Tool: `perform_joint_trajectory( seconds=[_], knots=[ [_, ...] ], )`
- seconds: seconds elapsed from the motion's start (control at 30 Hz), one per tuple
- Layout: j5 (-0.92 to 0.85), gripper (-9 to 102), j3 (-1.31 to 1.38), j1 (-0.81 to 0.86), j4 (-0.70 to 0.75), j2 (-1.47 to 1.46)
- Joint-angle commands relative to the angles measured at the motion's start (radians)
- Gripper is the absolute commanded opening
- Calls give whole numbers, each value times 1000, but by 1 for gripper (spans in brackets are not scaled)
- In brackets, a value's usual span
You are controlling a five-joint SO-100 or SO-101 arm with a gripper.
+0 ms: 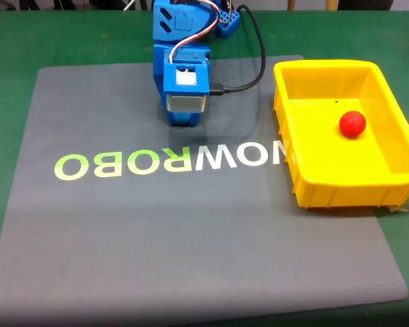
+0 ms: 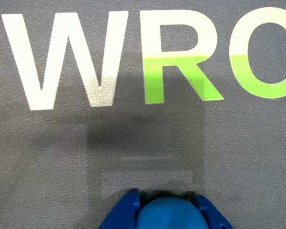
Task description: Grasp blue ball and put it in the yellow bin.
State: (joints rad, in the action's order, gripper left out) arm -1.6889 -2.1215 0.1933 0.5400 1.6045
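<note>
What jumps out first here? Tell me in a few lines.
The bright yellow bin at the right edge of the grey mat grabs the eye, with a red ball inside it. Next comes the blue arm at the mat's top, its gripper lowered to the mat and closed around the blue ball in the wrist view.

Robotics lab bench, green table [image 1: 13,41], grey NOWROBO-printed mat [image 1: 191,231], cabled blue 3D-printed arm [image 1: 180,41]
</note>
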Motion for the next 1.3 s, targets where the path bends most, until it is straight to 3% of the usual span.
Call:
perform_joint_trajectory(
  seconds=[0.0,0.4,0.83,1.27],
  knots=[
    [20,0,51,-2,-12,21],
    [55,0,196,-57,-9,172],
    [20,0,726,-388,-6,-32],
    [0,0,781,-637,-6,-130]
  ],
)
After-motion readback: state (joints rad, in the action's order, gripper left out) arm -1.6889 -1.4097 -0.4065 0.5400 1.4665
